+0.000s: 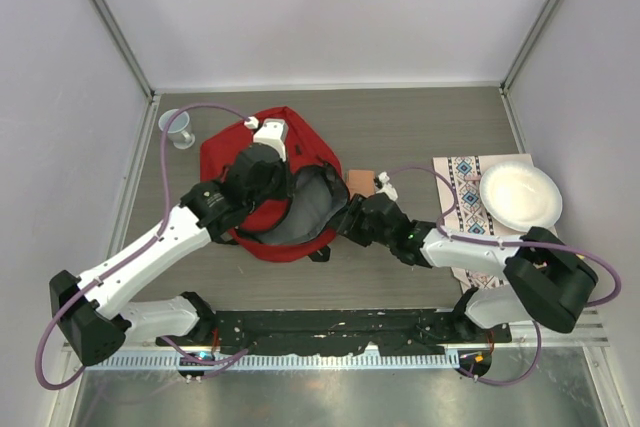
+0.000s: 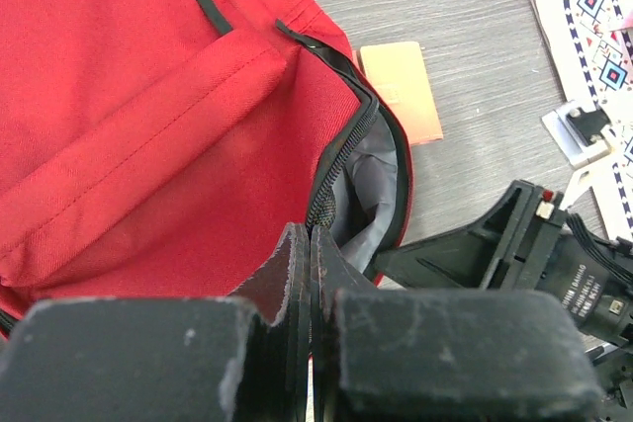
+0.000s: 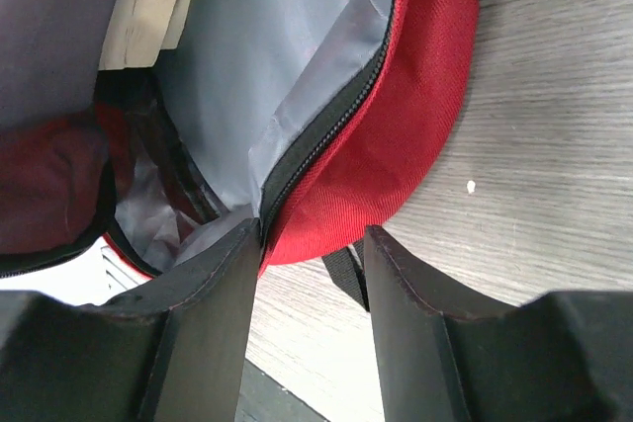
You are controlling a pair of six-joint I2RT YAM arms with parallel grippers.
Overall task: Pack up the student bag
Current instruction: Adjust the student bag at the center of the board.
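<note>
Left gripper's (image 2: 310,236) pinching my big red fabric backpack's (image 2: 129,126) flap to hold it agape, right gripper (image 3: 315,234) half-open astride the rim.

I am looking down from overhead on the whole table (image 1: 400,127); my left wrist camera is staring close across the red bag (image 2: 119,96), my right hugging its zipper (image 3: 315,135), both sharing that opening
</note>
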